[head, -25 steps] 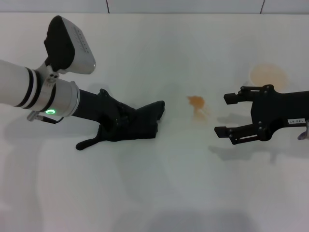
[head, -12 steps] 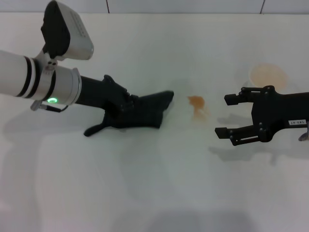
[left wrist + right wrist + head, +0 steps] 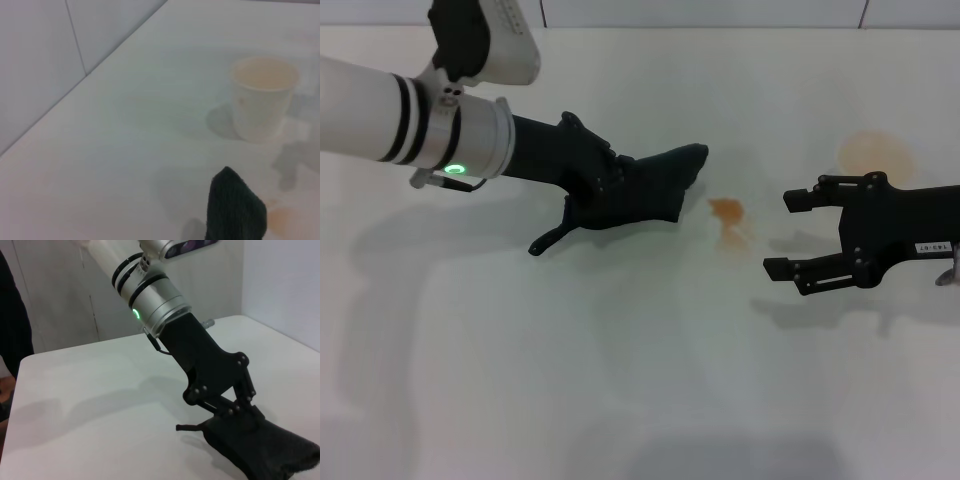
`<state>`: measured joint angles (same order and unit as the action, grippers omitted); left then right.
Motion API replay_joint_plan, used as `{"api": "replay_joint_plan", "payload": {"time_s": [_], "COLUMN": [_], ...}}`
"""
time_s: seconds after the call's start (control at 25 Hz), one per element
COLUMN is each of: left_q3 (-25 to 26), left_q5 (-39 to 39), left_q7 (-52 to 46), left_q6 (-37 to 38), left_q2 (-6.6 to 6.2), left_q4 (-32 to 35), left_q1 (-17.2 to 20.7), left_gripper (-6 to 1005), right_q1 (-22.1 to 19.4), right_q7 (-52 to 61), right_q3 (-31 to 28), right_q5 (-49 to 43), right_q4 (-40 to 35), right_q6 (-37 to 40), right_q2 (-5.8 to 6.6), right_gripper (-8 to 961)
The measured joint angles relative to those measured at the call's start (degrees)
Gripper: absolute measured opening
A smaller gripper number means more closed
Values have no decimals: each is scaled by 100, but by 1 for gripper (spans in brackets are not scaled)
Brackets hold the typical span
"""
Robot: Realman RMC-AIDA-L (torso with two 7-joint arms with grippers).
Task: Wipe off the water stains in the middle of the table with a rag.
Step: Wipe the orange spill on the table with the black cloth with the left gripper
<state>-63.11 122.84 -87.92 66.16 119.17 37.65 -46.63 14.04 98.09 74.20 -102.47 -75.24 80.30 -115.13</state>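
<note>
My left gripper [image 3: 610, 190] is shut on the dark rag [image 3: 650, 185] and holds it a little above the white table [image 3: 640, 350], left of centre. The rag's pointed corner reaches toward the water stains [image 3: 728, 212], a small orange-brown blot with a pale trickle, a short gap to its right. The rag's tip [image 3: 234, 210] and the blot [image 3: 281, 219] show in the left wrist view. The right wrist view shows the left gripper [image 3: 235, 412] clamped on the rag [image 3: 265, 445]. My right gripper [image 3: 788, 235] is open and empty, hovering right of the stains.
A white cup [image 3: 875, 155] with pale-orange liquid stands at the back right, behind the right gripper; it also shows in the left wrist view [image 3: 262, 97]. A tiled wall [image 3: 45, 60] borders the table's far edge.
My left gripper has carried the rag to the right and farther back, bringing its corner close to the stains. The right arm has not moved.
</note>
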Motion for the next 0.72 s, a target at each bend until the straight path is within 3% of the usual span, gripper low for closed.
{"api": "replay_joint_plan", "payload": {"time_s": [0.44, 0.72], "left_q3": [-832, -1717], "left_q5": [-645, -1393], "left_q7": [283, 478], "left_q6": [-554, -773], "left_q2": [18, 35], "left_q4": [-706, -893], "left_q1": [-430, -547], "left_gripper": [55, 55], "right_q1": [3, 11], "right_q7": [0, 0], "right_q3": [20, 76], "right_q5": [0, 3], "right_q4": [25, 27], "right_q6": [-14, -15], "right_q2": [0, 0], "right_gripper": [869, 869]}}
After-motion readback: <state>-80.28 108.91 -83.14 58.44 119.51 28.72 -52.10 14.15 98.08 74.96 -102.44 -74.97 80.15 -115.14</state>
